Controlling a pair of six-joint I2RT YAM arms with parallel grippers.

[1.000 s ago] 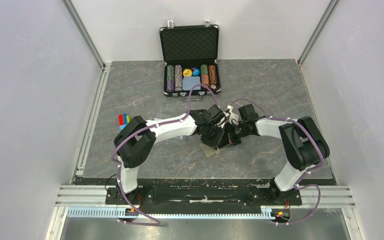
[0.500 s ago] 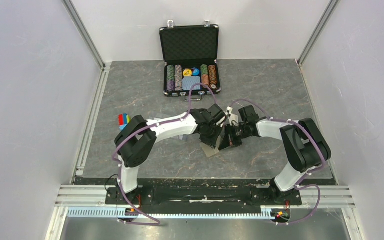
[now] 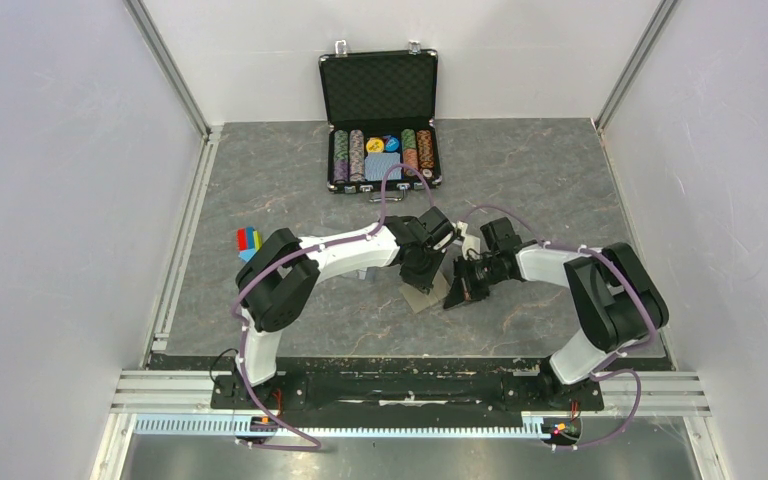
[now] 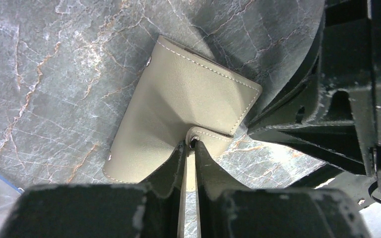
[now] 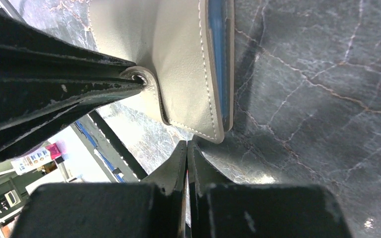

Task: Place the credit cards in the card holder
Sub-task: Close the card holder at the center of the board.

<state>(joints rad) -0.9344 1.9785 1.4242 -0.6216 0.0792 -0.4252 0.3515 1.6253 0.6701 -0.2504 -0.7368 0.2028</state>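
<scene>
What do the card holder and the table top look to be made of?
The card holder: probably leather or faux leather, matte taupe, fine grain, pale stitching along the edges, smooth blue lining. The table top: dark grey marble look with rusty veins, slightly glossy; could be stone or a printed sheet.

Open black chip case [image 3: 378, 120] stands at back, coloured pieces [image 3: 247, 240] left

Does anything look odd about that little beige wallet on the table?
The card holder is held by its tab alone, pinched in the left end effector, so its cover buckles into a crease instead of lying flat.
</scene>
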